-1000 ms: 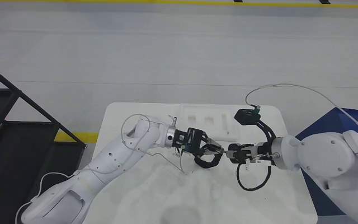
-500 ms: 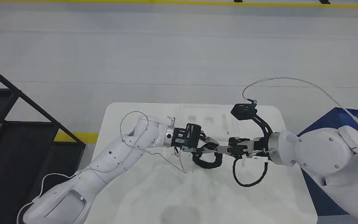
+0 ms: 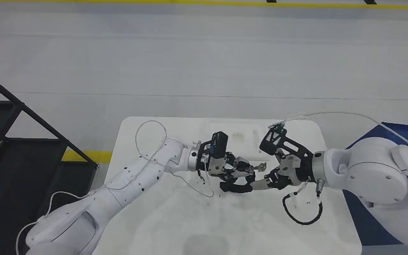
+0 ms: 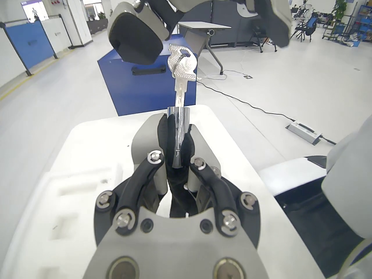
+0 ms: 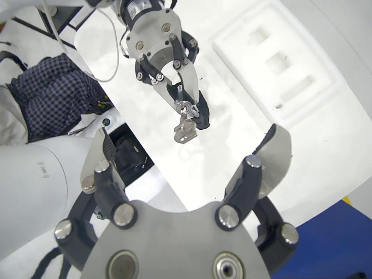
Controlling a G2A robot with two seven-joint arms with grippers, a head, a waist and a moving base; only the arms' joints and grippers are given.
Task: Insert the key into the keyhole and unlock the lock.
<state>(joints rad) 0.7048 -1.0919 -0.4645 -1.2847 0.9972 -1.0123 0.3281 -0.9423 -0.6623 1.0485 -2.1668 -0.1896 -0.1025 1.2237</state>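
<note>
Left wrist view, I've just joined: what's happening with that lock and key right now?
The left gripper is shut on the lock, holding its chrome cylinder up above the white table. The key is seated in the keyhole. The right gripper is open just beyond the key's head and is not touching it. The pictures do not show whether the lock is unlocked.
</note>
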